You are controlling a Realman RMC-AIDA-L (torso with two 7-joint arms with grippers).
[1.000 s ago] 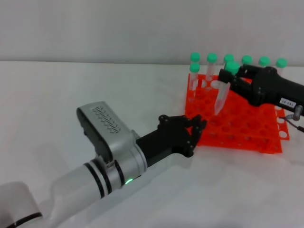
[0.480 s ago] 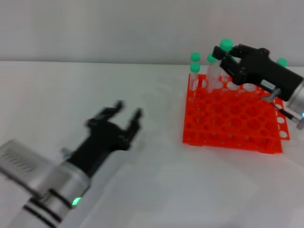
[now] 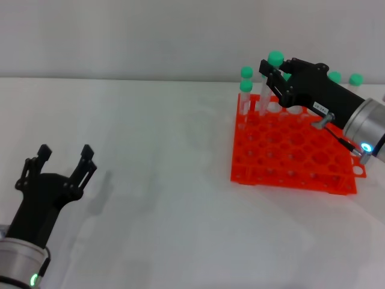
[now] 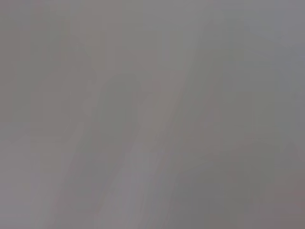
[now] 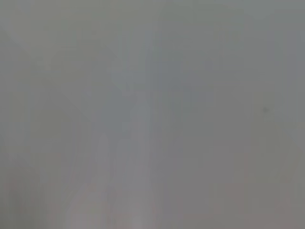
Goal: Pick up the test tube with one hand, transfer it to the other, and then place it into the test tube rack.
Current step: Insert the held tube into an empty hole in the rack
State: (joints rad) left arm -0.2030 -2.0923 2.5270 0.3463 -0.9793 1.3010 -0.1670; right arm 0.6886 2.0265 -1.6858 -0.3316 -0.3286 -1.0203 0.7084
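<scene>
Placement step: the right gripper [image 3: 274, 75], closed on the test tube [image 3: 269, 87], must lower it straight into the test tube rack [image 3: 289, 153] hole, while the left gripper [image 3: 63, 162] sits open and idle.

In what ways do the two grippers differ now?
The left gripper is open and empty, low near the robot; the right gripper is shut on the test tube over the test tube rack. Left arm's light is green, right's blue. Both grippers are black.

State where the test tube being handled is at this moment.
In the head view, the test tube stands upright at the right, held by the right gripper over the back row of the test tube rack, beside other capped tubes.
</scene>
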